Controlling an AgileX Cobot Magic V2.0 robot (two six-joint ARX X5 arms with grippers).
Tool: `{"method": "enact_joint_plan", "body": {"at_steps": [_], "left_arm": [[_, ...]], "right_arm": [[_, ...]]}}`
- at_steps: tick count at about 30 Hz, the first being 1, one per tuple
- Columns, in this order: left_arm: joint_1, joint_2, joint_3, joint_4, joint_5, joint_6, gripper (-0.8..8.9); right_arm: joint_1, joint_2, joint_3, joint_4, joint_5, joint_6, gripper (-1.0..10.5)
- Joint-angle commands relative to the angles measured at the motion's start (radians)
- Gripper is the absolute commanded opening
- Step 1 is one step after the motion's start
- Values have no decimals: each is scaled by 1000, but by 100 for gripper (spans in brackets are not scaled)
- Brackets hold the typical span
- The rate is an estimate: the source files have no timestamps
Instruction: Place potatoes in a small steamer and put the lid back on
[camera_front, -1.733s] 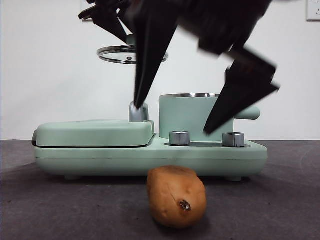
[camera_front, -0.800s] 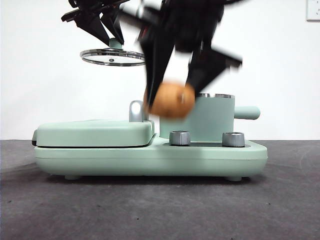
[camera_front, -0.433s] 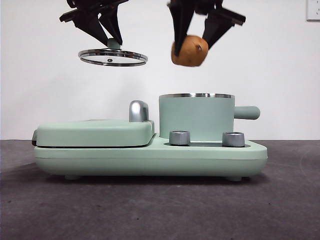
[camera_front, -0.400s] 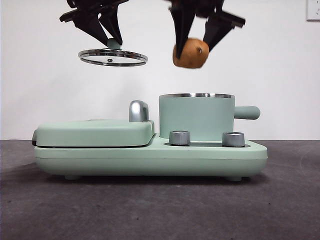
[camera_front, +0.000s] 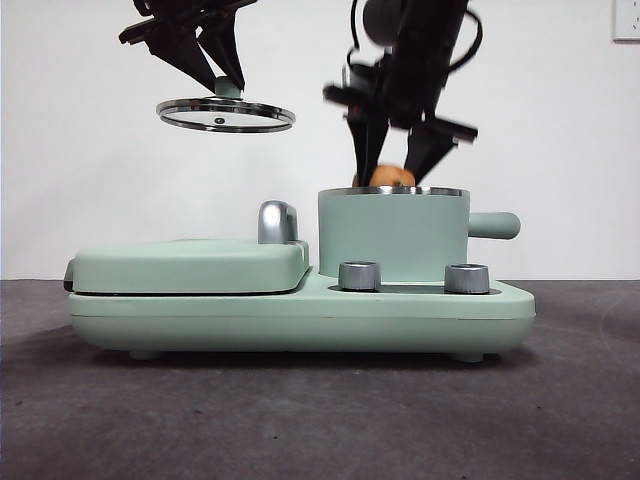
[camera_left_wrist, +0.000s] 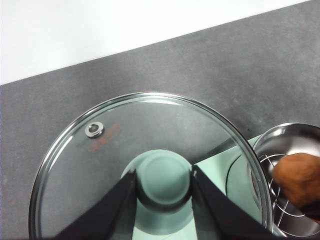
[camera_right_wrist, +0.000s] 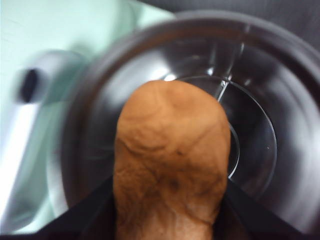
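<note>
Table (camera_front: 560, 400): dark grey felt-like surface; the front view shows it running to a white wall.

Breakfast appliance (camera_front: 300, 315): mint-green base standing across the middle of the table. The front view shows two silver control knobs (camera_front: 360, 276) on its front ledge. These appear in no wrist view.

Griddle cover (camera_front: 190, 266): flat, mint-green, closed, on the appliance's left half in the front view, with a chrome handle (camera_front: 277, 222) at its inner end. The right wrist view shows that handle only as a pale blur.

Small steamer (camera_front: 393, 232): mint-green cylinder with silver rim, seated on the appliance's right half, stubby side handle pointing toward the right table edge. The front view gives only its outer wall. The right wrist view shows its shiny metal interior, and the left wrist view shows a wire rack inside.

Lid (camera_left_wrist: 150, 165): glass disc with silver rim and mint-green knob, held level in the air above the griddle cover, well apart from the steamer. Its vent hole shows in the front and left wrist views, its faint red print only in the left wrist view.

Left gripper (camera_left_wrist: 162, 182): fingers narrow, clamped on either side of the lid knob.

Right gripper (camera_front: 400, 165): above the steamer's mouth, fingers pressed against both flanks of the potato, tips at rim level.

Potato (camera_right_wrist: 170, 160): orange-tan, wrinkled skin, partly inside the steamer's mouth. The front view shows only its top over the rim.
</note>
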Motion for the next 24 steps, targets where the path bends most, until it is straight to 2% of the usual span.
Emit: {"method": "enact_joint_plan", "body": {"at_steps": [1,4,9,17,22,24], "left_arm": [[-5,-1,34,26,3,10,17],[-5,-1,34,26,3,10,17],[-5,-1,34,25,3,6,18],[-20,-1,34,19,3,7,17],[-30,-1,34,19,3,7,17],[-37,-1,34,17,3,7,17]], "right_arm": [[6,32,28,-2,-4,-16,84],[6,33,28,-8,-4,-16,178],[11,33,28,-13,1,-22,458],[5,-65,32,-69,28,-61,479],[5,-179,26,-167,180,-63,479],[5,-247,13,-167,199,-63,479]]}}
